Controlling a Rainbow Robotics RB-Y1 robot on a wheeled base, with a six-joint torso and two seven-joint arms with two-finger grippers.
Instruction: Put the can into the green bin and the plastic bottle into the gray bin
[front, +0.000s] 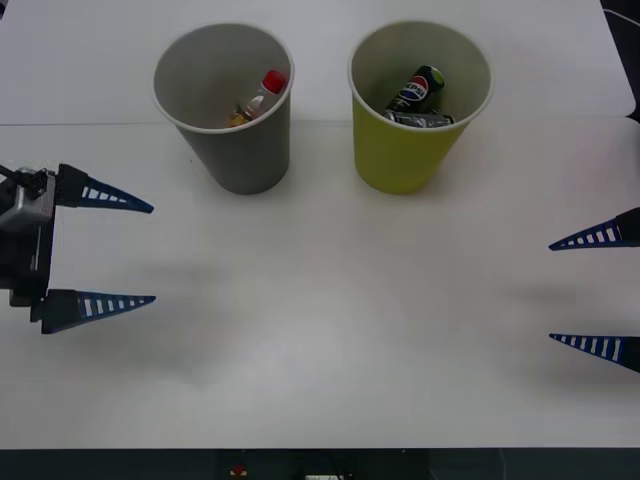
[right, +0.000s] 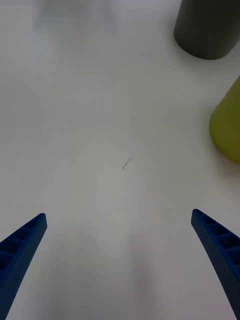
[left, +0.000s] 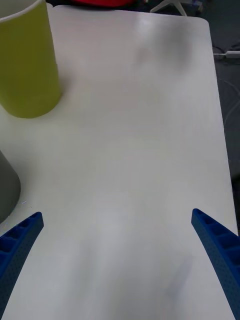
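Observation:
The can (front: 421, 92), black with a silver top, lies tilted inside the green bin (front: 405, 160) at the back right of the table. Inside the gray bin (front: 240, 155) to its left leans the plastic bottle (front: 257, 98) with its red cap up. My left gripper (front: 152, 252) hangs open at the table's left side, nothing between its blue fingers. At the right edge my right gripper (front: 552, 292) is open and holds nothing as well. Both bins stand upright, the green bin (right: 229, 127) and gray bin (right: 207, 27) also showing from the right wrist, and the green bin (left: 27, 65) from the left wrist.
The white table (front: 330, 330) stretches bare between the two grippers and in front of the bins. Its near edge (left: 220, 100) drops off to dark floor with cables. A seam runs across the table behind the bins.

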